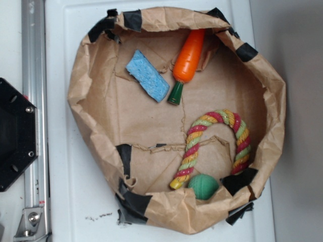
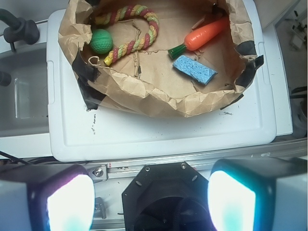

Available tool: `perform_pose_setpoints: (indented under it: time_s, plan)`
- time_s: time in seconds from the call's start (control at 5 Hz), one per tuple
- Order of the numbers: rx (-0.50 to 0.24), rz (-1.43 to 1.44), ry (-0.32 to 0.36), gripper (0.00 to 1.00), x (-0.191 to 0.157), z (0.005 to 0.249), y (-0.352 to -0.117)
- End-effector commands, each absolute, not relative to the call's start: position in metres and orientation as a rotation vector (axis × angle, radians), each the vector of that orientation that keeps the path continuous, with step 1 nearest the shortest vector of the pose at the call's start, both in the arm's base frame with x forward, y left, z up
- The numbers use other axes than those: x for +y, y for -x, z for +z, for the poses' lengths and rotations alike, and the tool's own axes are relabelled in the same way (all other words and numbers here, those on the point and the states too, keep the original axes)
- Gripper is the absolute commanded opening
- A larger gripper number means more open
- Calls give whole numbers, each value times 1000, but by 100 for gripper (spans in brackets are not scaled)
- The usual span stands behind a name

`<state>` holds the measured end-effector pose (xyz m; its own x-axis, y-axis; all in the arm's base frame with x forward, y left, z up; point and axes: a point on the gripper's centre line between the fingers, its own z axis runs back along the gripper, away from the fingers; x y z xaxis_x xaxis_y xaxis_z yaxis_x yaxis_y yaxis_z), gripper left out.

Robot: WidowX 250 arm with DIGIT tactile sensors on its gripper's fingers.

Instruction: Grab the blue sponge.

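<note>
Exterior view: soft, even light, kinda low-res and slightly mushy overall. White bench (image 1: 75, 201) bright but not blown out. Paper bag (image 1: 96, 101) is landmark: its walls throw soft shadow on inner floor along near rim, darker grey shade on surface right of bag. Wrist view: brighter, more contrast. Claw (image 2: 150, 199) fingers (image 2: 70, 202) below bag totally out of focus, glowing white-cyan with purple fringe. Frame edges bend a bit, fisheye-ish. Bag interior sharp enough.
</note>
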<state>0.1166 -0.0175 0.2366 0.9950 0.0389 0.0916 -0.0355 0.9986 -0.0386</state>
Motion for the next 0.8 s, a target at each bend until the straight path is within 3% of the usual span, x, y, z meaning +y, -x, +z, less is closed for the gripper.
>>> perform_pose_setpoints:
  time_s: [0.0,0.2,0.4,0.6]
  plan:
    - [-92,37,37,100,-18,237,-117]
    - [-124,-123,64,100,27,226,-167]
    - [-193,-182,37,100,50,217,-219]
    - [-219,-363,1,100,57,194,-254]
